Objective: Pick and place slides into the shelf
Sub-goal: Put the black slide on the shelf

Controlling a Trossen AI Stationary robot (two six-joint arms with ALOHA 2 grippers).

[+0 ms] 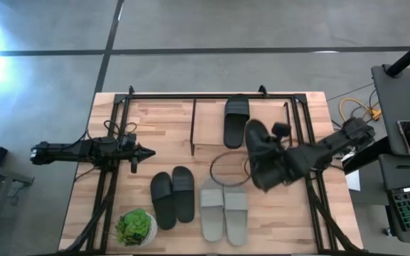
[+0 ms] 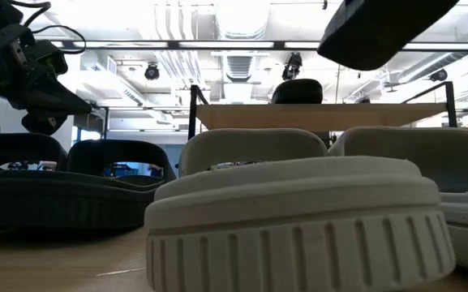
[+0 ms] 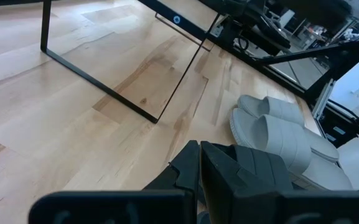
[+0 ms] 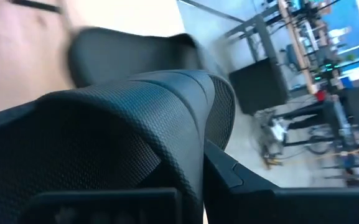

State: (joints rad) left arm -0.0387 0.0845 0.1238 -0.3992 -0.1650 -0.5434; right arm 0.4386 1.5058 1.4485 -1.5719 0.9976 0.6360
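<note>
- Black slide (image 1: pixel 260 153) hangs lifted off the counter (image 1: pixel 162 128) in the right end effector (image 1: pixel 279 160), clamped on it, apparently.
- Shelf (image 1: pixel 208 117) lies just beyond, its mate (image 1: pixel 236 119) already inside; slide's long axis roughly parallels it.
- Left end effector (image 1: pixel 142 151), closed and empty, waits well apart.
</note>
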